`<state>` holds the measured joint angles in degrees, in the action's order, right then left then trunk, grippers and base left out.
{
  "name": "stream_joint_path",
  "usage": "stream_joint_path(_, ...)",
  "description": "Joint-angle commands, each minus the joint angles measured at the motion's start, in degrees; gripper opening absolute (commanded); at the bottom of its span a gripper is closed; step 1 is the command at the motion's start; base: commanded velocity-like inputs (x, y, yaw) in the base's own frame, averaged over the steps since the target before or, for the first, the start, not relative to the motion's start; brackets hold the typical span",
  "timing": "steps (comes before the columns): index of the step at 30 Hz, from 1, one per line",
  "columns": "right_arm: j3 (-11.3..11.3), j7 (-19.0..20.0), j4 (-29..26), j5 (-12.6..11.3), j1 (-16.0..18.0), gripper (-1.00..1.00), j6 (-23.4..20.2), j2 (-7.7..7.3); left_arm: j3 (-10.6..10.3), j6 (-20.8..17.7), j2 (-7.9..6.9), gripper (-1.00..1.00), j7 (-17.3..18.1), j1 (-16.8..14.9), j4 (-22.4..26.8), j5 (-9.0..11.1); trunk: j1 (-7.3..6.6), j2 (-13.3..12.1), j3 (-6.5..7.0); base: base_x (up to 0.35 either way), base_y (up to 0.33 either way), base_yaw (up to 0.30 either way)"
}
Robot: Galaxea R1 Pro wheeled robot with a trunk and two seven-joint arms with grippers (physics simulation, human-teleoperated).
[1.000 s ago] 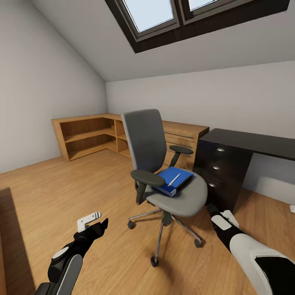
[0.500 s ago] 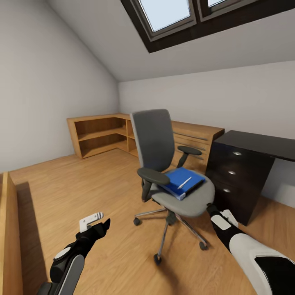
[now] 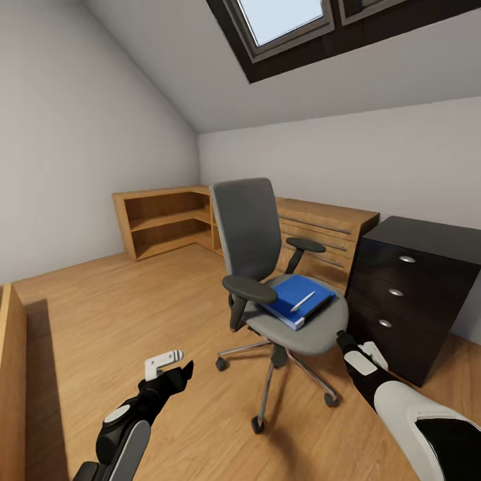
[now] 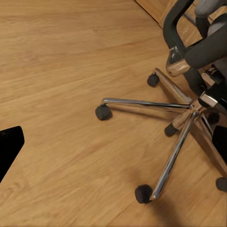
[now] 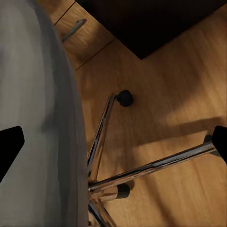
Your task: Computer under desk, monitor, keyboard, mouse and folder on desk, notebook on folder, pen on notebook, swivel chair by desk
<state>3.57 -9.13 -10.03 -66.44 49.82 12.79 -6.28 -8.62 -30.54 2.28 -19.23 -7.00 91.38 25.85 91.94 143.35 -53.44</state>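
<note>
Now nearer: swivel chair (image 3: 270, 267), desk (image 3: 421, 280).

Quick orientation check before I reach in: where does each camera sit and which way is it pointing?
Head view: high on the robot, facing forward and down at the swivel chair, folder and desk; both arms show, with the left tool and right tool.
Left wrist view: low, looking at the chair's chrome base and floor.
Right wrist view: beside the seat, looking down.
Shared: the chair's base.

- the swivel chair (image 3: 267, 267) had matt grey cloth and a shiny chrome base (image 4: 175, 123).
- the floor (image 3: 133, 300) was smooth varnished wood.
- the counter (image 3: 417, 287) looked glossy black.
- the folder (image 3: 294, 299) was smooth blue.
</note>
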Motion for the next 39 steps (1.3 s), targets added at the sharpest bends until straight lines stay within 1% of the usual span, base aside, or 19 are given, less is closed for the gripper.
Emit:
stream_joint_path(1, 0.39, -0.29, -0.07, -0.36, 0.02, 1.0, 0.13, -0.03, -0.06, -0.14, 0.0, 1.0, -0.55, -0.04, -0.02, 0.6, -0.01, 0.03, -0.06, 0.007, 0.0, 0.0)
stream_joint_path(5, 0.38, -0.28, -0.07, -0.36, 0.02, 1.0, 0.13, -0.01, -0.13, -0.21, 0.03, 1.0, -0.55, -0.04, -0.27, 0.6, -0.01, 0.03, -0.06, -0.079, -0.007, 0.0)
stream_joint_path(12, 0.35, -0.28, -0.07, -0.36, 0.02, 1.0, 0.13, -0.04, -0.16, -0.22, 0.07, 1.0, -0.49, -0.04, -0.8, 0.6, -0.01, 0.03, -0.06, -0.282, -0.058, 0.0)
stream_joint_path(15, 0.29, 0.12, -0.1, -0.36, 0.02, 1.0, 0.1, -0.05, -0.13, -0.17, 0.04, 1.0, -0.53, -0.04, -0.83, 0.6, -0.01, 0.03, -0.06, -0.147, -0.041, 0.0)
stream_joint_path(21, 0.2, 3.8, -0.08, -0.44, 0.02, 1.0, -0.18, -0.22, -0.09, -0.14, 0.01, 1.0, -0.55, -0.04, -0.85, 0.6, -0.01, 0.03, -0.06, -0.038, -0.011, 0.0)
stream_joint_path(26, 0.13, 4.82, -0.07, -0.55, 0.02, 1.0, -0.49, -0.36, -0.06, -0.14, -0.01, 1.0, -0.55, -0.04, -0.85, 0.55, -0.01, 0.03, -0.06, -0.006, -0.002, 0.0)
stream_joint_path(29, 0.12, 5.01, -0.07, -0.59, 0.02, 1.0, -2.08, -0.4, -0.02, -0.14, -0.05, 1.0, -0.55, -0.04, -0.85, 0.53, -0.01, 0.03, -0.06, -0.002, 0.0, 0.0)
stream_joint_path(30, 0.1, 5.07, -0.11, -0.57, 0.02, 1.0, -3.62, -0.44, -0.01, -0.14, -0.06, 1.0, -0.55, -0.04, -0.85, 0.52, -0.01, 0.03, -0.06, 0.0, 0.0, 0.0)
stream_joint_path(33, 0.07, 5.16, -0.25, -0.55, 0.02, 1.0, -6.23, -0.51, -0.01, -0.14, -0.03, 1.0, -0.55, -0.04, -0.85, 0.52, -0.01, 0.03, -0.06, 0.0, 0.0, 0.0)
stream_joint_path(34, 0.05, 5.2, -0.65, -0.53, 0.02, 1.0, -7.66, -0.55, -0.02, -0.15, -0.02, 1.0, -0.55, -0.04, -0.85, 0.52, -0.01, 0.03, -0.06, 0.0, 0.0, 0.0)
stream_joint_path(36, 0.05, 5.19, -1.32, -0.5, 0.02, 1.0, -8.68, -0.59, -0.02, -0.15, -0.01, 1.0, -0.55, -0.04, -0.85, 0.52, -0.01, 0.03, -0.06, 0.0, 0.0, 0.0)
stream_joint_path(37, 0.03, 5.18, -2.97, -0.46, -0.04, 1.0, -9.91, -0.64, 0.0, -0.14, -0.05, 1.0, -0.55, -0.04, -0.85, 0.52, -0.01, 0.03, -0.06, 0.0, 0.0, 0.0)
stream_joint_path(39, 0.03, 5.18, -3.73, -0.47, -0.1, 1.0, -10.23, -0.66, 0.01, -0.14, -0.07, 1.0, -0.55, -0.04, -0.85, 0.52, -0.01, 0.03, -0.06, 0.0, 0.0, 0.0)
